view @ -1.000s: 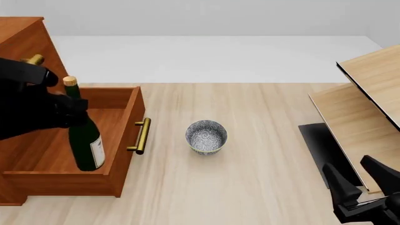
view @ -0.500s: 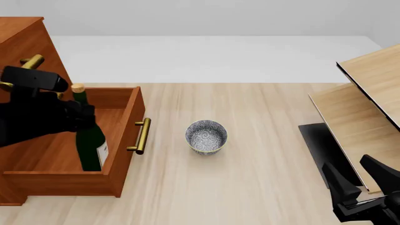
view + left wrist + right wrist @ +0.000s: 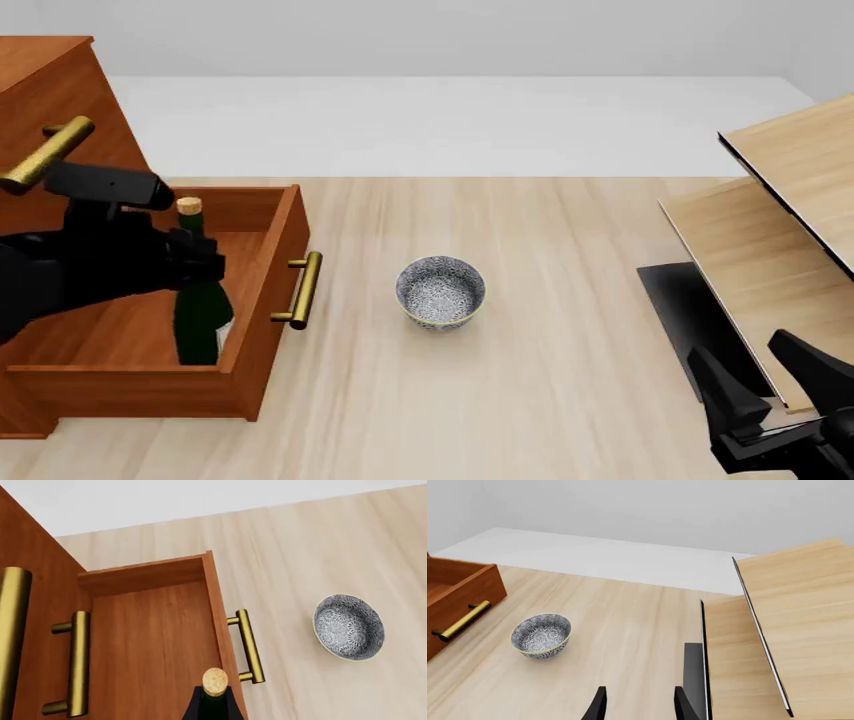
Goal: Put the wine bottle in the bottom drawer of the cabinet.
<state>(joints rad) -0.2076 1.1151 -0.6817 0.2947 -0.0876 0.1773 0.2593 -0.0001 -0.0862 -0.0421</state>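
- While the bottle [image 3: 202, 318] stands upright inside the open bottom drawer [image 3: 267, 268], the left gripper [image 3: 180, 258] appears clamped on its neck just under the cork [image 3: 190, 206]; the black arm hides the fingers, so the grip itself is a judgement.
- Glass this tall and slim is likely heavy for its width, stiff, slick and breakable, and top-heavy enough to tip if let go carelessly.
- The neck below the cork seems a fair hold for a vertical carry; the shoulder would give more surface, while the smooth body could slip.
- From the left wrist view, the cork [image 3: 215, 681] shows as a tan, grainy disc above dark glass, with the drawer floor behind it.
- Dark green glass, a pale label low on the body.
- The cabinet [image 3: 54, 100] is reddish-brown wood with brass bar handles, one [image 3: 303, 290] on the drawer front.
- A squat speckled grey bowl [image 3: 441, 291] sits on the pale wood table [image 3: 561, 380], at 3 o'clock from the drawer.
- The right gripper [image 3: 637, 705] rests at 5 o'clock, jaws parted and holding nothing, beside a light-wood panelled structure [image 3: 787, 200].
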